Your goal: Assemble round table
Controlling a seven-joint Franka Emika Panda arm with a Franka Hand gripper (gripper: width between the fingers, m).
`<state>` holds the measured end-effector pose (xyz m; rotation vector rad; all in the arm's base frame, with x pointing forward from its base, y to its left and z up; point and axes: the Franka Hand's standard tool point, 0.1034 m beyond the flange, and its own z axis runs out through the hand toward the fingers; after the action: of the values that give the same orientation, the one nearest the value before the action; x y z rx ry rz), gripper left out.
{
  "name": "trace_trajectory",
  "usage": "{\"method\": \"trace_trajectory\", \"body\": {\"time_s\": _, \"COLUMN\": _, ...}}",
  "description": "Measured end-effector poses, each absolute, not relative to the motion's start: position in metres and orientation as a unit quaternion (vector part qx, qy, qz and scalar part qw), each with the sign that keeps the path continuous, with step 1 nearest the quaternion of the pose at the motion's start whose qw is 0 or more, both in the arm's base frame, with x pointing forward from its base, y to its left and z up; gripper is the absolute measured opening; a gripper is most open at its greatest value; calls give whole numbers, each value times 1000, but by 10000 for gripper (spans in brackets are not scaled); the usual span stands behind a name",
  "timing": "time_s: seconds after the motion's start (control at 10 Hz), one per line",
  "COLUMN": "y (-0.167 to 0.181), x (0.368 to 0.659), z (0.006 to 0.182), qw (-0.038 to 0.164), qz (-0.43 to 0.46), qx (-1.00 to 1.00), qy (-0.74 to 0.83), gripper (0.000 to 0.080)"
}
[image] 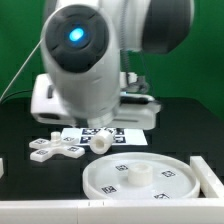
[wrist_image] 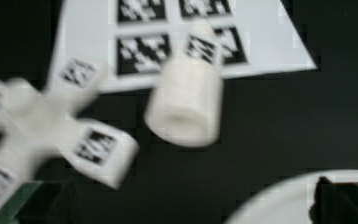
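Observation:
The white rimmed round disc (image: 135, 178) lies flat on the black table near the front, with a small hub in its middle; part of its rim shows in the wrist view (wrist_image: 300, 205). The short cylinder leg (image: 102, 144) lies on its side at the marker board's edge, and is also in the wrist view (wrist_image: 185, 95). The cross-shaped foot (image: 55, 150) lies on the exterior view's left of the leg, and is blurred in the wrist view (wrist_image: 51, 130). My gripper (wrist_image: 194, 205) hangs above these parts, open and empty, touching none. The arm hides it in the exterior view.
The marker board (image: 100, 133) lies behind the leg and shows in the wrist view (wrist_image: 176, 35). A green backdrop (image: 45, 100) stands at the back behind the arm. White rails sit at the table's right (image: 207, 175) and left (image: 2, 168) edges.

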<state>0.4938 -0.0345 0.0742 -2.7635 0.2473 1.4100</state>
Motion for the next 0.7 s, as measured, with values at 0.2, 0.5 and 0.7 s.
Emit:
{"method": "trace_trajectory", "body": {"time_s": 0.2, "y": -36, "x": 485, "z": 68, "qw": 1, "qz": 469, "qx": -877, "qy": 104, "gripper": 649}}
{"method": "trace_trajectory", "body": {"time_s": 0.5, "y": -37, "x": 483, "z": 67, "qw": 0, "qz": 467, "qx": -877, "qy": 111, "gripper": 649}}
{"method": "trace_trajectory", "body": {"time_s": 0.7, "y": -45, "x": 466, "z": 62, "qw": -4, "qz": 455, "qx": -881, "qy": 129, "gripper": 649}}
